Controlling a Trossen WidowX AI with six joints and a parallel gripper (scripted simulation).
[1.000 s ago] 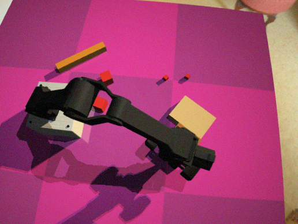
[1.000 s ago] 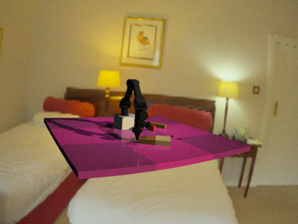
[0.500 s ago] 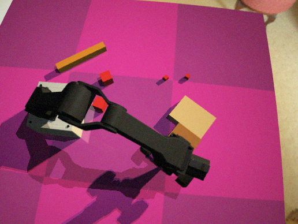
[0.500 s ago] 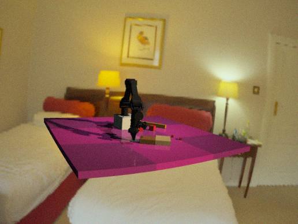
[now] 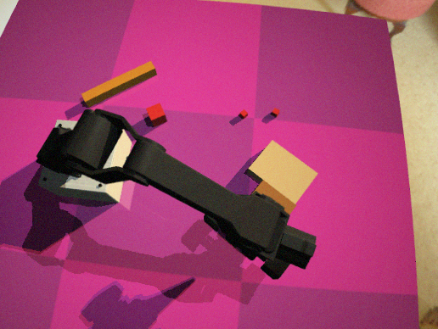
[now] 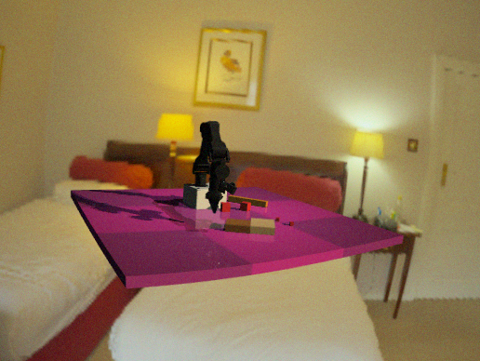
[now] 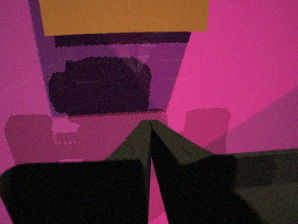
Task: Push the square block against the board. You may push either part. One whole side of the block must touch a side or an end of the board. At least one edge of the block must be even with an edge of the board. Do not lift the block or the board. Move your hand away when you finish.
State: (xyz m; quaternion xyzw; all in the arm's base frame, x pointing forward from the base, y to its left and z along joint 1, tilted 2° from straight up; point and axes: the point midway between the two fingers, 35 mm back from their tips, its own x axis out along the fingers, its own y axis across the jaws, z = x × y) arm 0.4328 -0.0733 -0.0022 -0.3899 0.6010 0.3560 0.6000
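Note:
The orange-brown square block (image 5: 277,197) (image 6: 237,226) (image 7: 125,17) lies flat; the arm hides part of it in the top view. The tan board (image 5: 283,171) (image 6: 262,226) lies flat beside it. One side of the block appears to touch the board's long side. Their right-hand edges look about even in the top view, while the board extends past the block on the left. My gripper (image 6: 214,211) (image 7: 148,127) is shut and empty. It is clear of the block's near side, on the side away from the board. Its fingertips are hidden in the top view.
An orange bar (image 5: 119,81) (image 6: 251,202) lies near the arm's base. A red cube (image 5: 155,114) (image 6: 246,206) is near it, and another red cube (image 6: 225,207) is beside that. Two tiny red cubes (image 5: 243,114) (image 5: 275,112) lie beyond the board.

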